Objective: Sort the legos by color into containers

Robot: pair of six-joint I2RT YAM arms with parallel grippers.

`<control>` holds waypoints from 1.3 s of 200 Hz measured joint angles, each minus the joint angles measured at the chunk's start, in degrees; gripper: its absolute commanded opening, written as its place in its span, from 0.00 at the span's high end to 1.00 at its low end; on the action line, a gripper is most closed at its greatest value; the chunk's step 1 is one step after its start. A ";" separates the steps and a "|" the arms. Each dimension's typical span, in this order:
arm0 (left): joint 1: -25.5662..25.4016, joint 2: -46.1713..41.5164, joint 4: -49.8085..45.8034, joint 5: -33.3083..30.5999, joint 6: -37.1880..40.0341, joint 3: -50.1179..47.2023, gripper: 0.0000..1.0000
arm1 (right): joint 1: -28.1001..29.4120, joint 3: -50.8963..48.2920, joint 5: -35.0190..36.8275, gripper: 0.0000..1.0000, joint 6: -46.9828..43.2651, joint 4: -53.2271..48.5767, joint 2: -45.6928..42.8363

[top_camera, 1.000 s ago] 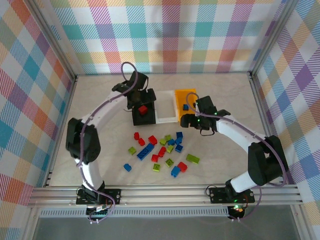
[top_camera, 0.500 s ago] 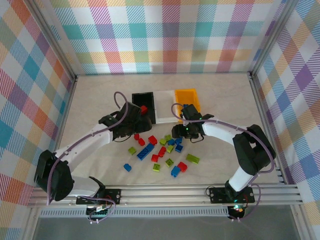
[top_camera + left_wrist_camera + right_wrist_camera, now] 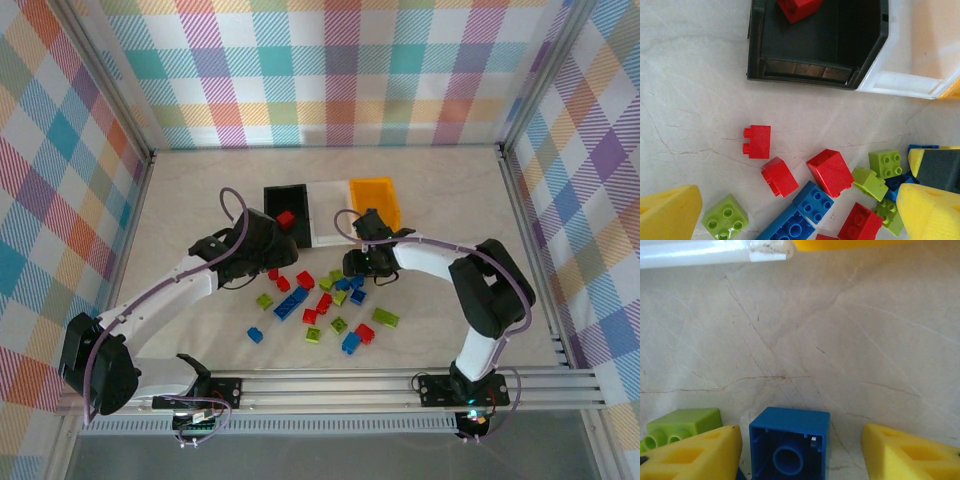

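A: State of the left gripper (image 3: pixel 800 205)?

B: Spread wide, gripping nothing. Hangs above the table (image 3: pixel 180 200) just in front of the black bin (image 3: pixel 300 196), with loose red bricks (image 3: pixel 830 172) lying on the surface below, between the yellow fingers (image 3: pixel 667 212).

A: Anything inside that bin?

B: One red brick (image 3: pixel 286 219). Right beside it in a row, the white bin (image 3: pixel 330 212), then the orange-yellow bin (image 3: pixel 372 192).

A: And the right gripper (image 3: pixel 801 445)?

B: Open as well, low over the table, straddling a blue brick (image 3: pixel 789 442) lying hollow side up. Close to one finger (image 3: pixel 695 455), clear of the other. Just beside it, a lime brick (image 3: pixel 682 422), partly tucked behind that same finger.

A: Whereabouts of the remaining legos (image 3: pixel 290 305)?

B: Scattered in a loose heap on the table between the two arms, in front of the bins, with red, blue and lime mixed together.
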 measured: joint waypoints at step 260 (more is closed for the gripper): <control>0.09 -11.08 -12.31 -5.03 -7.13 -8.59 0.00 | -13.18 38.71 3.19 0.25 -5.75 -11.19 17.00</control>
